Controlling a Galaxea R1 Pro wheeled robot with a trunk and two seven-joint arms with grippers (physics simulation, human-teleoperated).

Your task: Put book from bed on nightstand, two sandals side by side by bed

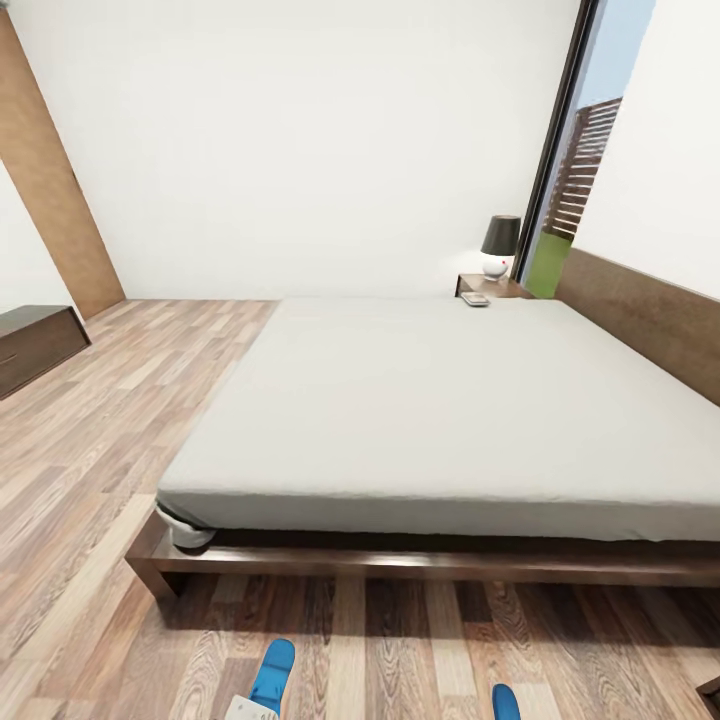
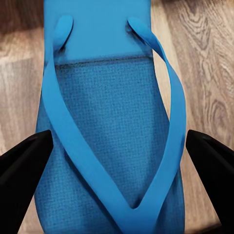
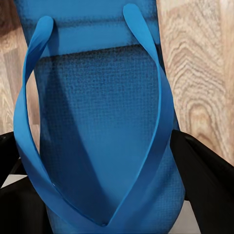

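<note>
Two bright blue sandals show at the bottom edge of the head view, in front of the bed's near side: a left sandal and a right sandal. My left gripper spans the left sandal, a black finger against each side of the sole. My right gripper spans the right sandal, straps up, above the wood floor. The bed has a bare off-white mattress. The book lies on the nightstand at the bed's far corner.
A black-shaded lamp stands on the nightstand beside a tall window. A dark low cabinet sits at the left wall, with a brown door behind it. Wood-plank floor runs along the bed's left side.
</note>
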